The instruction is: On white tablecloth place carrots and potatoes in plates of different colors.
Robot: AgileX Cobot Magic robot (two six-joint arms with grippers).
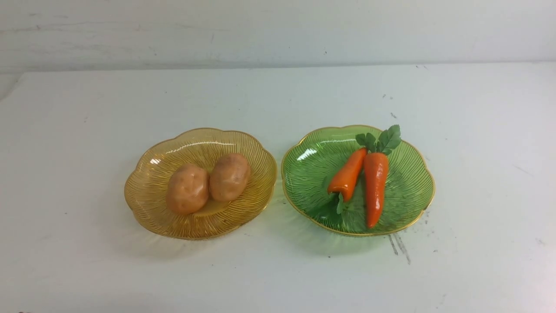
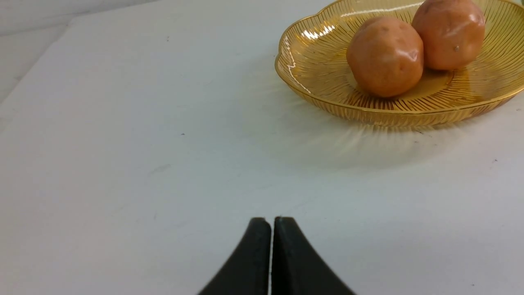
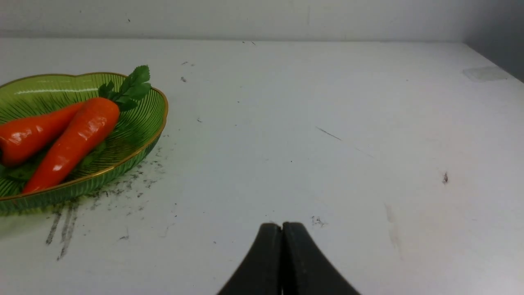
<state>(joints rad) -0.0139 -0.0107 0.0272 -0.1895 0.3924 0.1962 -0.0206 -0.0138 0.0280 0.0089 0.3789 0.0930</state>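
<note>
On the white tablecloth (image 1: 278,269) the amber-yellow plate (image 1: 147,191) at centre left holds two tan potatoes (image 1: 187,188) (image 1: 229,176) side by side. The green plate (image 1: 304,174) at centre right holds the short carrot (image 1: 347,174) and the longer carrot (image 1: 375,187), lying together. The front view shows neither gripper. In the left wrist view my left gripper (image 2: 272,221) is shut and empty over bare cloth, short of the amber plate (image 2: 311,82) and potatoes (image 2: 385,57). In the right wrist view my right gripper (image 3: 282,226) is shut and empty, apart from the green plate (image 3: 139,135) and carrots (image 3: 73,141).
A pale wall (image 1: 278,30) rises behind the table's far edge. Dark scuff streaks (image 1: 399,245) mark the cloth by the green plate. The cloth's left corner (image 1: 17,82) falls away at the far left.
</note>
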